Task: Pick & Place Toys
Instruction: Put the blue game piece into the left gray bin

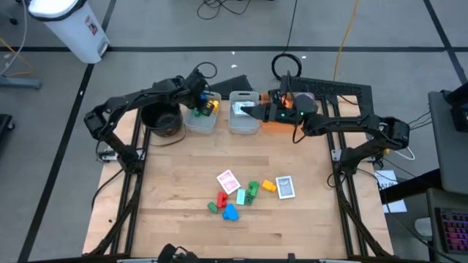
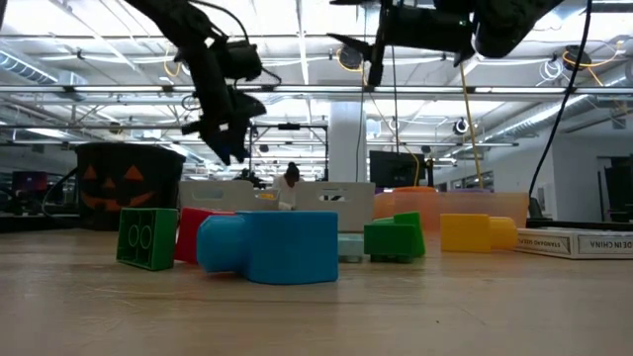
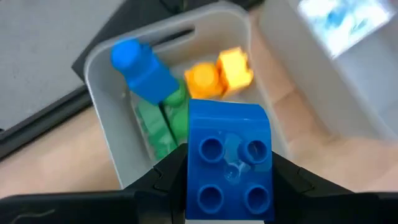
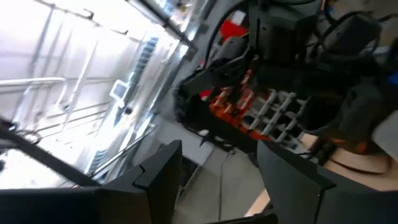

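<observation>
At the upper left of the overhead frame, the left gripper pinches a blue studded plastic block above the clear plastic bin of blocks, which an off-centre release might miss, while the right gripper hangs open, empty.

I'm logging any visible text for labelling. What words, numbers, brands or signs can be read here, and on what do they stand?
Only one piece of text can be read.
White bin beyond the table: a small red label, too small to read.
Flat box at the table's right edge: a line of print along its side, including "MADE IN CHINA".
Cards on the table: patterned backs only, nothing legible.
Black pot: an orange pumpkin face, no words.
</observation>
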Action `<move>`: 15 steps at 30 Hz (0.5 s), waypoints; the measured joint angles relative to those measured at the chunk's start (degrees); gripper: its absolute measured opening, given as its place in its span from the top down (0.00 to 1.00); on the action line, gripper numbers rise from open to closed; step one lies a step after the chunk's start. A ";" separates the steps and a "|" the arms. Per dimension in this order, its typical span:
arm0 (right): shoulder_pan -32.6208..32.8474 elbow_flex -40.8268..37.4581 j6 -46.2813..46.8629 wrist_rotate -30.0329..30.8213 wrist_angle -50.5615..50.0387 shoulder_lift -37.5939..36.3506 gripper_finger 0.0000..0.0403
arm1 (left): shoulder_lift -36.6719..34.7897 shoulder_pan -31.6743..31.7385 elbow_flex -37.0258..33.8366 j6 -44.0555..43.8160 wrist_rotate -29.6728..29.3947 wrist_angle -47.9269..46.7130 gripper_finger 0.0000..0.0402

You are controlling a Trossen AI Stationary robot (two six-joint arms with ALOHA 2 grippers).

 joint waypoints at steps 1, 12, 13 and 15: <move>0.51 -0.67 -0.41 1.24 0.01 0.00 0.50 | 0.73 0.37 -0.02 0.81 0.64 -0.22 0.64; 3.29 -5.25 -0.42 8.11 3.79 -0.02 0.50 | 7.66 2.19 0.00 4.93 5.74 1.28 0.64; 3.08 -5.47 -0.29 8.13 3.92 -0.02 0.50 | 8.28 2.22 0.00 4.71 6.61 1.51 0.64; 2.72 -5.83 0.17 7.90 3.86 -0.02 0.50 | 9.69 2.20 0.29 3.70 7.79 1.45 0.64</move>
